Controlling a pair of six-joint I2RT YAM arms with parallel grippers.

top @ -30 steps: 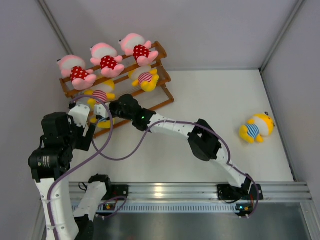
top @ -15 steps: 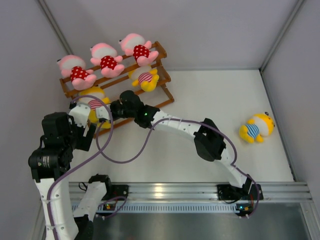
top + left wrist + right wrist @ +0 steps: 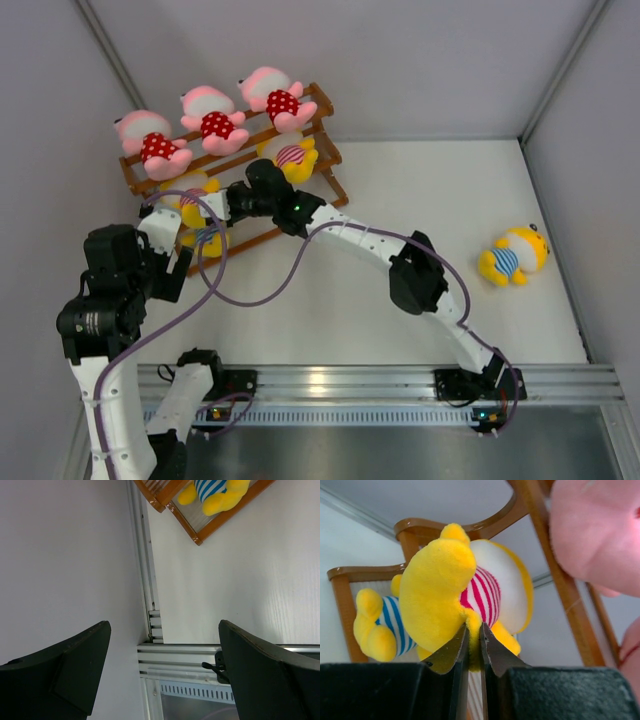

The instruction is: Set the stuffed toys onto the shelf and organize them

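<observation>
Top external view: table (image 3: 400, 200) was logged first, w/ shelf (image 3: 322, 106) at its far-L corner against the wall (image 3: 60, 120).

Shelf contents, top to bottom:
- Top tier: three pink toys (image 3: 213, 122) in a row.
- Mid tier: one pink-striped yellow toy (image 3: 290, 158) toward R end.
- Bottom tier: one blue-striped yellow toy (image 3: 205, 240), partly hidden by a purple cable (image 3: 215, 285).

A loose blue-striped toy (image 3: 512, 256) was noted on the table at far R, well apart from the shelf. Its long axis ran approx L–R, head toward R wall. R arm's base was judged nearer to it.

Right gripper (image 3: 474, 647) was seen nearly closed, pinching a yellow fold of the held pink-striped toy (image 3: 445, 590). That toy was found straight ahead of the fingers, at L part of mid tier, below the pink row. Whether it rested on the slats could not be told. Release there was judged the coming move.

Left gripper (image 3: 165, 640) was held wide w/ nothing between its fingers, near the shelf's near-L corner.
</observation>
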